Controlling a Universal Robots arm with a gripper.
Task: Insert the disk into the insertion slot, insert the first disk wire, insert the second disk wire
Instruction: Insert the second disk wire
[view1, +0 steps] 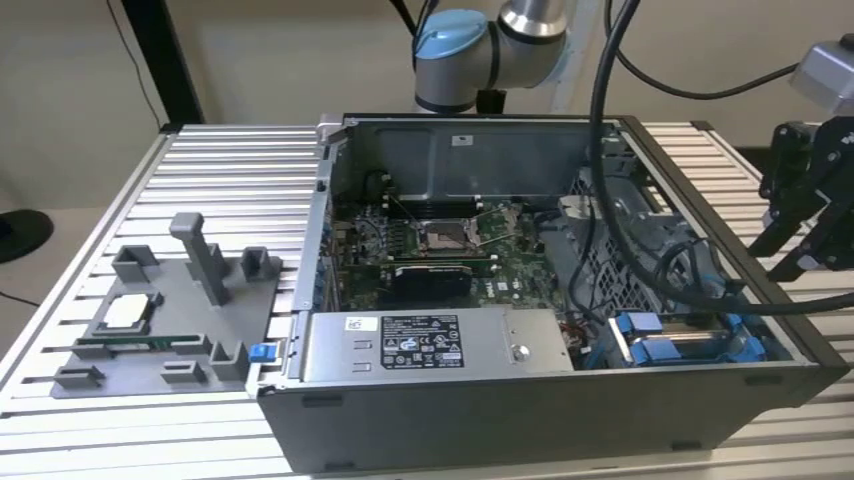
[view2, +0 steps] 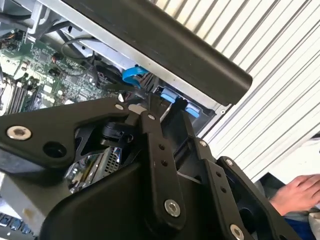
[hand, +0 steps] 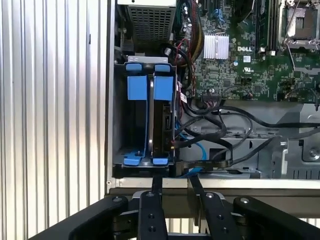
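Inside the open computer case (view1: 534, 430), at its corner on the exterior view's right, you have the slot (hand: 119, 125) with the disk (hand: 162, 120) standing on edge in it, while your gripper (hand: 175, 181) hangs just outside that wall, fingers apart and empty.

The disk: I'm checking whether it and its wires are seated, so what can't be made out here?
1. First wrist view: the disk stands in the insertion slot; whether it is fully seated is unclear.
2. Same view: tangled black cables hide the wire ends.
3. Second wrist view: the gripper and its own arms cover the slot.
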